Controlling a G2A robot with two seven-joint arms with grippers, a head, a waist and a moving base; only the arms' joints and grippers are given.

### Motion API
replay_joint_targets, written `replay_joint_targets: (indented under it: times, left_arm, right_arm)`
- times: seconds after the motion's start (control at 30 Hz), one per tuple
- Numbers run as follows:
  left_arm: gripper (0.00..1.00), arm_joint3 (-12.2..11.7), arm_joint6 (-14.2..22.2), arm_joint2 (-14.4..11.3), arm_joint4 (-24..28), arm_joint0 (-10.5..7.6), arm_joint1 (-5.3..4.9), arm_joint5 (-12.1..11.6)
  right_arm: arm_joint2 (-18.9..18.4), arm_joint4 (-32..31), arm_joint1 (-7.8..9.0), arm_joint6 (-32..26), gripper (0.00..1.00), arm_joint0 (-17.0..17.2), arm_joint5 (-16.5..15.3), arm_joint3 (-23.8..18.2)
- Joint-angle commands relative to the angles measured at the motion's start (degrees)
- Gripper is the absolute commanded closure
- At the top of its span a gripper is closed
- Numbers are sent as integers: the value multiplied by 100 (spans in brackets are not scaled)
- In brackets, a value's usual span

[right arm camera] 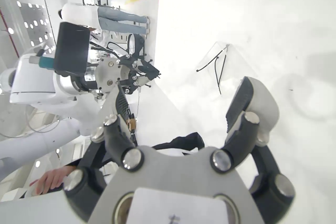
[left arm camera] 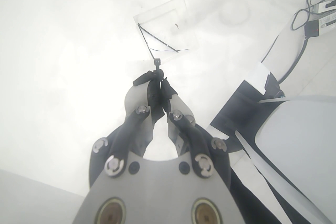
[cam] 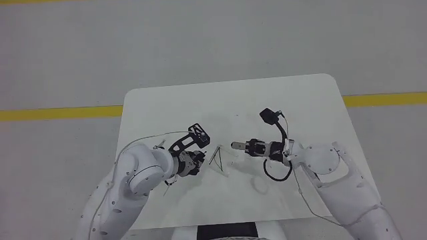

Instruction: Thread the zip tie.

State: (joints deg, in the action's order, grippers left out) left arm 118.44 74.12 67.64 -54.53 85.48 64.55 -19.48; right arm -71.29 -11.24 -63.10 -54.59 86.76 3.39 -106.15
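The left gripper (left arm camera: 159, 80) hung over the near-left part of the white worktop (cam: 267, 107). Its jaws were clenched on a black zip tie (left arm camera: 157, 62), pinched right at their tips. The tie's small square head stuck out just past the fingertips (left arm camera: 153, 89), pointing toward a clear square tray (left arm camera: 181, 7). How much of its strap ran back between the pads could not be made out. In the left wrist view a dark strand ran from that head across the tray, but whether it belonged to the gripped tie or lay in the tray could not be told.

The loose zip ties (left arm camera: 160, 41) lay in the tray as thin black strands, 2 of them meeting at 1 corner in a narrow V. From above, the V (cam: 217, 157) sat between the 2 grippers, just beside the left gripper (cam: 197, 160) and a little apart from the right gripper (cam: 239, 145).

The right gripper (right arm camera: 181, 99) faced the tray from the other side, off the surface, jaws released and spread wide with nothing between them. The loose zip ties (right arm camera: 218, 72) lay beyond its fingertips (right arm camera: 240, 96), near but not touching. Farther off in that view, the left gripper (right arm camera: 151, 72) stood near the worktop's edge.
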Motion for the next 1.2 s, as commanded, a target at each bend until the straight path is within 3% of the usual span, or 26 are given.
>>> replay_joint_targets:
  times: [0.0,0.23,0.33,0.47,0.77,1.1,1.17]
  left_arm:
    - [100,0,0,0,0,0,0,0]
    - [100,0,0,0,0,0,0,0]
    - [100,0,0,0,0,0,0,0]
    - [100,0,0,0,0,0,0,0]
    - [100,0,0,0,0,0,0,0]
    - [100,0,0,0,0,0,0,0]
    - [100,0,0,0,0,0,0,0]
  right_arm:
    - [3,-24,3,-14,0,-8,-26,-4]
    - [15,-24,3,-6,0,-3,-30,1]
    - [199,55,-7,-167,0,-107,-51,75]
    - [476,160,-32,-478,0,-418,14,278]
    - [1060,622,-155,-552,0,-1113,187,757]
    - [1060,622,-155,-552,0,-1113,187,757]
    - [1108,962,-176,-546,0,-1077,147,800]
